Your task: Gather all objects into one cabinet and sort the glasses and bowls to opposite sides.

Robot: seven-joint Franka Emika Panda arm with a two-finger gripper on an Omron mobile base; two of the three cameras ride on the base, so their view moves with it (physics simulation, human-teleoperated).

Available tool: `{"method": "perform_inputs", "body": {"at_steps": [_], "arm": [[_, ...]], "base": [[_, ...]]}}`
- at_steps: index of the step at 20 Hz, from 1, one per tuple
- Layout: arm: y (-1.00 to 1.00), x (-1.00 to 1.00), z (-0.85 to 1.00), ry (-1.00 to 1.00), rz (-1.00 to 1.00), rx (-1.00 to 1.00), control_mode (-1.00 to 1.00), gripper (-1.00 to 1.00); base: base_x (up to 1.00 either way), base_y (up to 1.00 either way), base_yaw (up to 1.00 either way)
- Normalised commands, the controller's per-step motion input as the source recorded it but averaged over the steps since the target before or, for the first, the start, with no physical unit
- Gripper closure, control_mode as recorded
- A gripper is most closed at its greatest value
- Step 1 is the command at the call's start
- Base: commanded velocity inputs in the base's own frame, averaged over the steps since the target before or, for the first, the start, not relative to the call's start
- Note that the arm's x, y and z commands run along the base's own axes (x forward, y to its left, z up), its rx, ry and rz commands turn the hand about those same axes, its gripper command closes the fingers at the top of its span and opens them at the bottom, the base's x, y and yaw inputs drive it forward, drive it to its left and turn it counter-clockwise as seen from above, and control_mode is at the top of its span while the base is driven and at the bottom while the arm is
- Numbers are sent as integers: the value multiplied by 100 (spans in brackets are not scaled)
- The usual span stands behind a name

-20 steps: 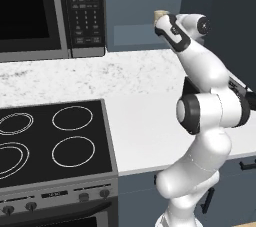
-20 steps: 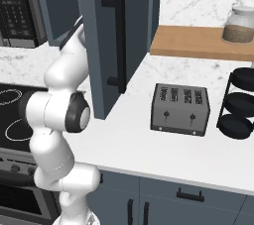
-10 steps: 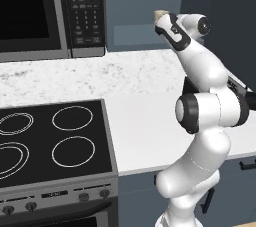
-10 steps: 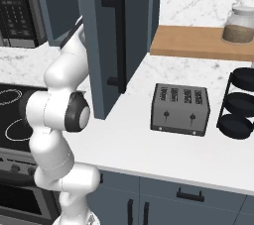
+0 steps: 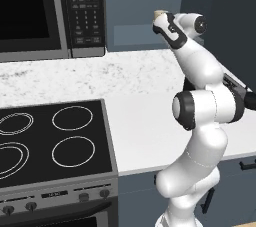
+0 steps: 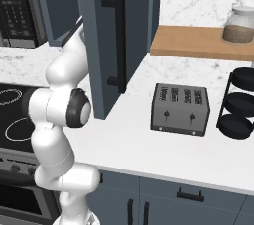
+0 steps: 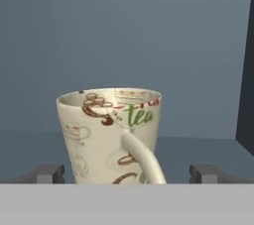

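With the gripper (image 7: 128, 173) spread wide either side of a cream mug (image 7: 110, 135) standing upright inside the cabinet (image 6: 119, 35), the next move is probably either closing on it or backing away.

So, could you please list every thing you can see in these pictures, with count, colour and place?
mug: one, cream with printed words, inside the cabinet, between the finger tips
cabinet: one, slate-blue, black bar handle, door open, above the counter
microwave: one, black, above the stove
stove: one, black, left of the counter
counter: one, white
toaster: one, grey, on the counter
wooden board: one, brown
jar: one, on the board
rack: one, black, far right
gripper: one, open around the mug
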Motion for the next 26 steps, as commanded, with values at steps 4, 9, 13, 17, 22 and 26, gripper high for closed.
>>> {"method": "perform_inputs", "body": {"at_steps": [4,9,13,17,22,26], "arm": [[13,42,-2,0,0,0,-100,-100],[16,28,-8,0,0,0,-100,-100],[31,7,-14,2,0,-3,-100,100],[32,0,-11,2,0,-4,-100,100],[13,0,-1,0,0,0,-100,100],[2,0,5,-2,0,0,-100,100]], "base": [[0,0,0],[0,0,0],[0,0,0],[0,0,0],[0,0,0],[0,0,0]]}}
